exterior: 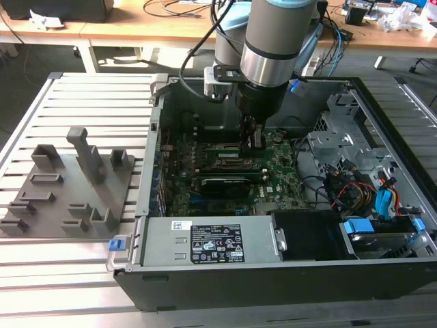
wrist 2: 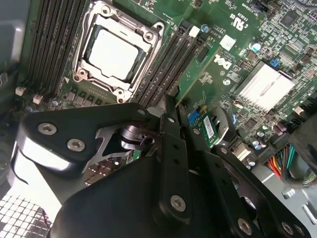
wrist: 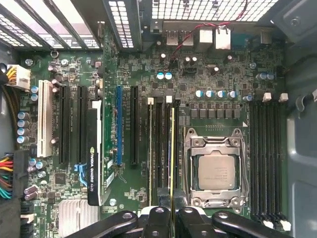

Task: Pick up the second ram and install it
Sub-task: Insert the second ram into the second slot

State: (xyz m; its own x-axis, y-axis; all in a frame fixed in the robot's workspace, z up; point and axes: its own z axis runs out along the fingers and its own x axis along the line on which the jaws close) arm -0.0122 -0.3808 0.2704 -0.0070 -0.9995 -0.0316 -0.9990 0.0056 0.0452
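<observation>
1. Exterior view: I saw the arm [exterior: 273, 48] reach down from the top middle of the frame into the open computer case [exterior: 382, 137].
2. In that view the gripper [exterior: 253, 140] sat low over the green motherboard [exterior: 273, 174], near the middle of the frame.
3. On the exterior view's left a grey holder block [exterior: 68, 188] lay on the slatted table [exterior: 82, 89], well apart from the case.
4. In the first wrist view the second ram [wrist: 172, 148] showed as a thin stick seen edge-on, running from the middle of the frame down to the bottom edge.
5. It was held above the row of long black slots [wrist: 161, 148], just beside the square CPU socket [wrist: 215, 171].
6. The black fingers [wrist: 190, 220] at the bottom of that frame sat on both sides of the stick, pinching it.
7. In the second wrist view I saw the green stick [wrist 2: 195, 74] again, tilted across the upper middle, with its lower end between the black fingers [wrist 2: 171, 129].
8. The CPU socket [wrist 2: 116, 52] was in the upper left of that frame, and a silver heat sink [wrist 2: 267, 87] was on the right.
9. The stick was not yet in its slot.
</observation>
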